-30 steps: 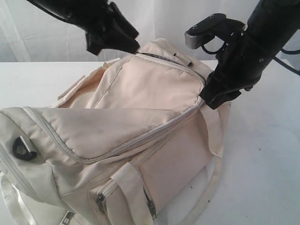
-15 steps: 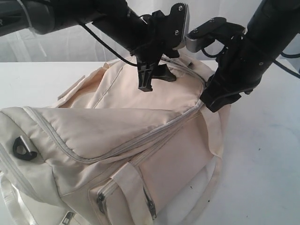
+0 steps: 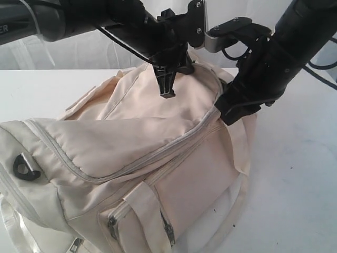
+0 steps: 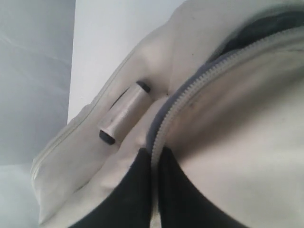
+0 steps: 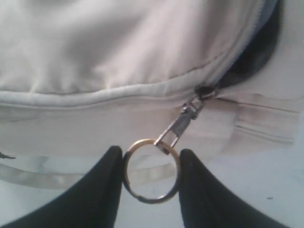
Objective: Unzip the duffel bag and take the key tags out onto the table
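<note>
The cream duffel bag [image 3: 158, 142] lies on the white table [image 3: 295, 174]. My left gripper [image 3: 167, 90] [image 4: 155, 153] points down onto the bag's top at the far end, shut on the cream zipper tape [image 4: 199, 78]. My right gripper [image 3: 229, 112] [image 5: 152, 154] is at the bag's far right end, shut across the brass ring [image 5: 152, 171] of the metal zipper pull [image 5: 183, 122]. Beside the slider a dark gap of grey lining [image 5: 259, 52] shows. The key tags are hidden.
A black D-ring [image 3: 23, 166] sits on the bag's near left end. A side pocket with metal pulls [image 3: 168, 232] faces the front. A cream strap [image 3: 245, 153] hangs down the right side. A short grey toggle [image 4: 124, 113] lies on the bag beside the left fingers.
The left arm swung in over the bag, came down onto its top and closed its jaws on the zipper tape. The right gripper kept its hold on the ring and shifted slightly left.
</note>
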You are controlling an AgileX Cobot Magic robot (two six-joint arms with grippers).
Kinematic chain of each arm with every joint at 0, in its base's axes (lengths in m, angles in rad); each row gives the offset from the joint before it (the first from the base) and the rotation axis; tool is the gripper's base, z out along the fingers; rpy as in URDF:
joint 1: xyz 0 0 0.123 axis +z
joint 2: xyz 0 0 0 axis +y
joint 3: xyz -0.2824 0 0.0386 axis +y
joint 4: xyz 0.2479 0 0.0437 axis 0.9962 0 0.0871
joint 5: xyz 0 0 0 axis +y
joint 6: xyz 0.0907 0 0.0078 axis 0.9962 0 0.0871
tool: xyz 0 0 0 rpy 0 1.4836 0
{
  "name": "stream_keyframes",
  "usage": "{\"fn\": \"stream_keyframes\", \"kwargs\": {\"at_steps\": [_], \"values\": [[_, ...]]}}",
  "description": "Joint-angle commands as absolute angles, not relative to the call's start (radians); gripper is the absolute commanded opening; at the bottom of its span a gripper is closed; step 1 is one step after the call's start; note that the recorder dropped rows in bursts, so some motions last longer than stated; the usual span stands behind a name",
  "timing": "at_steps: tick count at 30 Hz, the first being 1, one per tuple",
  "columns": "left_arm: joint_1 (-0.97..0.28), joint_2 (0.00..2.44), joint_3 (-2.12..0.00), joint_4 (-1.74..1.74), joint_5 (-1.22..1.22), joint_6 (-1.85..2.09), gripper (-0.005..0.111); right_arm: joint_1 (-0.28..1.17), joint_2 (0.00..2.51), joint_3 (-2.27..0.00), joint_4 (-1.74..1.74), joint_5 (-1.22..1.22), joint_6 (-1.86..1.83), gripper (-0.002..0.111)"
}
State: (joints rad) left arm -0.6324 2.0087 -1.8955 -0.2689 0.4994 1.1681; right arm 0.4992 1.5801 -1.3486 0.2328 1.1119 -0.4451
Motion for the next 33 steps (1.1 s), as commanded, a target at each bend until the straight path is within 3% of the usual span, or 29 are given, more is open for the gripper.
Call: {"fn": "stream_keyframes", "kwargs": {"at_steps": [1, 22, 33], "values": [[-0.591, 2.001, -1.898, -0.245, 0.478, 1.11, 0.0, 0.496, 1.57, -1.319, 0.279, 1.126, -0.441, 0.0], [-0.581, 2.001, -1.898, -0.245, 0.432, 1.091, 0.0, 0.504, 1.546, -1.208, 0.776, 1.211, -0.768, 0.0], [-0.581, 2.001, -1.898, -0.245, 0.434, 1.076, 0.0, 0.722, 1.546, -1.162, 0.816, 1.123, -0.834, 0.0]]}}
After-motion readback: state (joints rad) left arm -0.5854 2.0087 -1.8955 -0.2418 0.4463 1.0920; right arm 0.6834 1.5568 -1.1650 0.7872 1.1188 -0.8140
